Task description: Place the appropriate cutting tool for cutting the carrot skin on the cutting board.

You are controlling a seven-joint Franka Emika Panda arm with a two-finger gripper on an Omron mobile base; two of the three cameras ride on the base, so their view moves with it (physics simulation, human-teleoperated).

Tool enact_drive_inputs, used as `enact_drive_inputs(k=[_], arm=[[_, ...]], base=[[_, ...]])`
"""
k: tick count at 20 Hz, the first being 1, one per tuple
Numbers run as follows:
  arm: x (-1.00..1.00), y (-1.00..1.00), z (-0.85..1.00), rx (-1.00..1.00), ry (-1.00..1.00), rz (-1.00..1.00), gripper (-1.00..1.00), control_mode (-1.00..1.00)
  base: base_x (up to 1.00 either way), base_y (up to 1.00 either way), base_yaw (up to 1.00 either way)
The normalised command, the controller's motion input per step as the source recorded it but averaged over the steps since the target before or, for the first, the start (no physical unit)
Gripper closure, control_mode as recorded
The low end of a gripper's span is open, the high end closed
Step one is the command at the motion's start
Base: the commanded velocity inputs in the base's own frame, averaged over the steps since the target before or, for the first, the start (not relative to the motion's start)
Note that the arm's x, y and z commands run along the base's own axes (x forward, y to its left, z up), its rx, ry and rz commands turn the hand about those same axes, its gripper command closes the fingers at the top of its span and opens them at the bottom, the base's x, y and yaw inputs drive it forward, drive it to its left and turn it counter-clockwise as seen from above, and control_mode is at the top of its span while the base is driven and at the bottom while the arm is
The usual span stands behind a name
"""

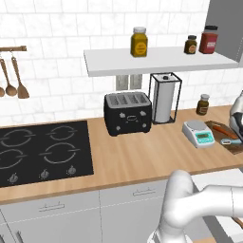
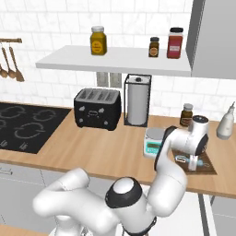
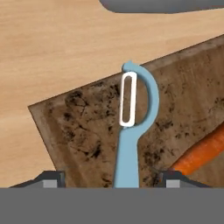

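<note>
- Gripper (image 3: 112, 181): seen in the hand view at the bottom edge, its two dark fingertips (image 3: 50, 179) spread wide apart on either side of the peeler's handle, neither one touching it; nothing was clamped between them.
- Peeler (image 3: 131, 127): light-blue handle and pale metal blade, at the centre of the hand view, lying over the cutting board with its head towards the top of the frame. In the right base view it showed as a small blue shape (image 2: 194, 161) under the hand, at centre right.
- Cutting board (image 3: 87, 131): dark-brown wood, one corner pointing to the left of the hand view; at the right edge of the left base view (image 1: 232, 144).
- Carrot (image 3: 201, 155): orange stick on the board, lower right of the hand view, just beside the peeler's handle and apart from it.
- Kitchen scale (image 1: 199, 133): on the light wooden countertop (image 1: 133, 152), just left of the board.
- Toaster (image 1: 127, 113): black, centre of the left base view.
- Paper towel holder (image 1: 164, 97): right of the toaster.
</note>
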Motion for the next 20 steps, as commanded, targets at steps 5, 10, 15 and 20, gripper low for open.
enact_drive_inputs(k=[5, 10, 15, 20], arm=[[-0.35, 0.31, 0.81, -0.05, 0.00, 0.01, -1.00, -1.00], [-0.52, 0.46, 0.62, -0.08, 0.00, 0.00, -1.00, -1.00], [-0.58, 0.77, 0.22, -0.14, 0.00, 0.01, -1.00, -1.00], [-0.55, 1.00, -0.05, -0.25, -0.09, 0.17, -1.00, -1.00]], base=[[0.00, 0.00, 0.00], [0.00, 0.00, 0.00], [0.00, 0.00, 0.00], [0.00, 0.00, 0.00]])
